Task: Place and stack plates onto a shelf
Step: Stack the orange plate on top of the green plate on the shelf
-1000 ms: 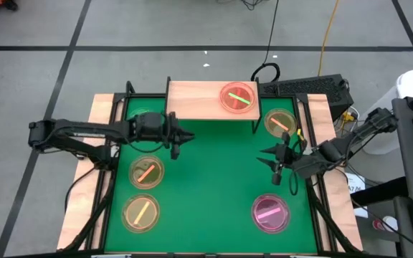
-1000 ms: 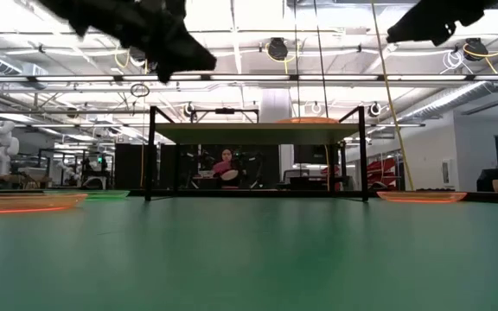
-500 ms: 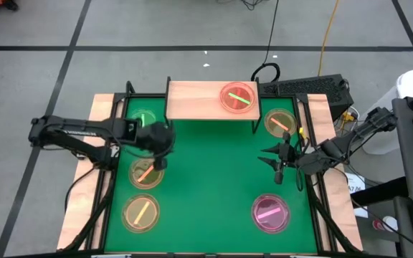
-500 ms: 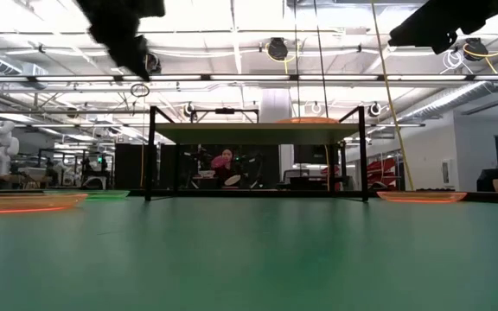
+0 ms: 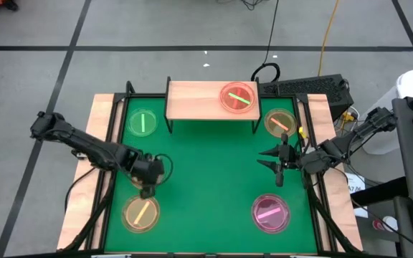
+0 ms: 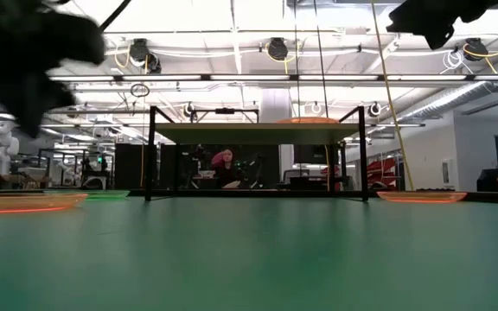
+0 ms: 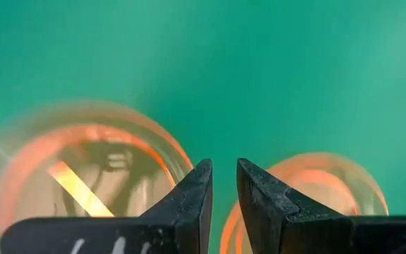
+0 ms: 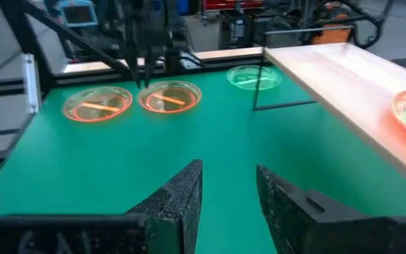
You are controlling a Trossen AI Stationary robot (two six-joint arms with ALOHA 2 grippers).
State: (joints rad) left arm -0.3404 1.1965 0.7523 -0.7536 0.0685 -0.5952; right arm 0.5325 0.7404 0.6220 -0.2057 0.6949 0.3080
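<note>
Plates [image 5: 143,121] lie scattered on the green table [image 5: 214,186], seen from above, and one pink plate [image 5: 237,97] already rests on the right end of the light-wood shelf [image 5: 192,100] at twelve o'clock.

The left arm has just swung. A second ago the left gripper [image 5: 147,190] hung beside the shelf's left end, at about ten o'clock from the table's centre; half a second ago it was halfway back; now it points down over the amber plate [image 5: 136,176] at nine o'clock, which the arm mostly covers. This suggests the arm is going for its next plate.

The swing also uncovered a green plate at ten o'clock, beside the shelf's left leg. It is still on the table, not on the shelf.

In the left wrist view the two dark fingers [image 7: 189,204] are nearly closed, with only a narrow gap and nothing between them. Past the fingers, the rims of two amber plates show, one on each side. The fingers appear to hover between the two plates, so a grasp would probably need them to widen and shift over one rim.

A second amber plate [image 5: 141,213] lies at seven o'clock. Another amber plate [image 5: 279,122] sits at two o'clock, and a pink one [image 5: 269,212] at five o'clock.

The right gripper [image 5: 279,170] waits at three o'clock, fingers parted and empty, barely moved over the past second.
</note>
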